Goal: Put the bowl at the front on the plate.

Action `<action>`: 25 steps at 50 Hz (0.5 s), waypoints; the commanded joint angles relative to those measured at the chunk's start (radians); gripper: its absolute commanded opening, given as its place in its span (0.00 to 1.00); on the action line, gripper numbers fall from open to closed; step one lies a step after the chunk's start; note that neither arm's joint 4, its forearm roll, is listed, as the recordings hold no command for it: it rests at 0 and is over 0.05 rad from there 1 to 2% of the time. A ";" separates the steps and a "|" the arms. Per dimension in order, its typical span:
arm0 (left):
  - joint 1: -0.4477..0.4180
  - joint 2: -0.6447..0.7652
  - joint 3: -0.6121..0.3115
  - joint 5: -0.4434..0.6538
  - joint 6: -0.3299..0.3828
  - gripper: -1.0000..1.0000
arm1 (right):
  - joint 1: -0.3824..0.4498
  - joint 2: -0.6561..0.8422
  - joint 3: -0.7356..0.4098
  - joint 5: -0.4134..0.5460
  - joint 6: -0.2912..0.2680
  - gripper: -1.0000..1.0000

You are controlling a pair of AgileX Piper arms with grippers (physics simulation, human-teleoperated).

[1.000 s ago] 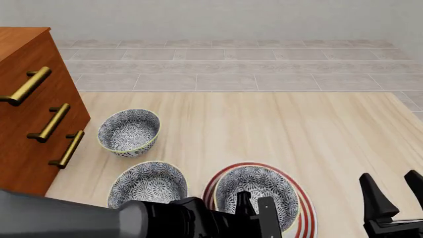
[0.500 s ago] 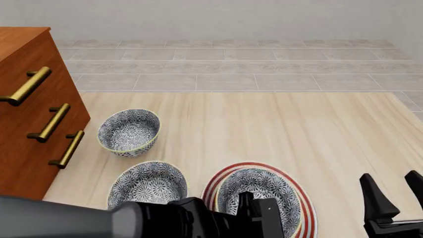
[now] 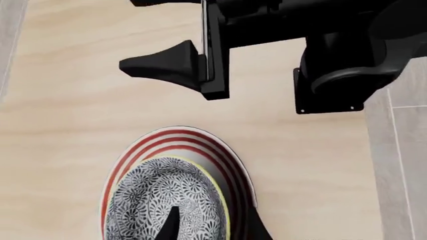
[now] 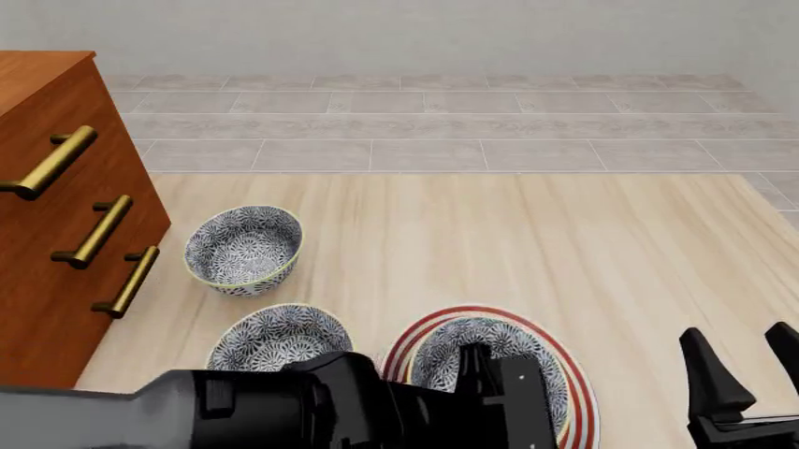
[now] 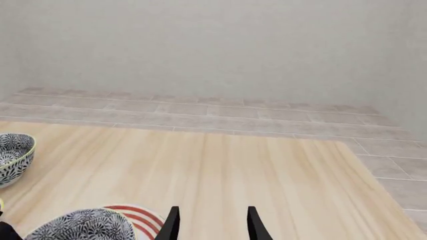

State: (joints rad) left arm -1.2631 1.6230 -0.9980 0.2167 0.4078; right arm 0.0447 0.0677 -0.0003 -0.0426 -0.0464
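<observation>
Sitting on the plate (image 4: 568, 374) at the near edge, the bowl (image 4: 500, 360) looked rigid, glazed and breakable; its thin rim was the handhold, which the left gripper (image 3: 213, 232) straddled, fingers apart.

Left arm (image 4: 187, 412) — grey sleeve, black wrist; black tapered jaws.

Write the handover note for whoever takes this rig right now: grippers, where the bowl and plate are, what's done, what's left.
Left gripper: straddling the bowl's rim, one finger inside and one outside; whether it grips cannot be told.
Right gripper: open, empty, parked to the right of the plate.
Bowl appears to sit on the plate; two other bowls stand to the left, near the drawer cabinet.
Done: bowl placed, it seems.
Left: confirm release and pull the left arm clear.
</observation>
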 commanded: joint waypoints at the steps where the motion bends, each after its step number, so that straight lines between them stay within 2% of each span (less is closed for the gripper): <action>1: -0.001 -0.068 -0.036 0.057 0.016 1.00 | 0.000 -0.004 0.000 0.003 0.000 1.00; 25: 0.011 -0.195 -0.125 0.144 0.033 1.00 | 0.000 0.011 0.000 -0.007 0.001 1.00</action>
State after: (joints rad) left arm -1.2619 1.4765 -1.0870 0.3284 0.4314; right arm 0.0447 0.0721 -0.0003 -0.0445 -0.0461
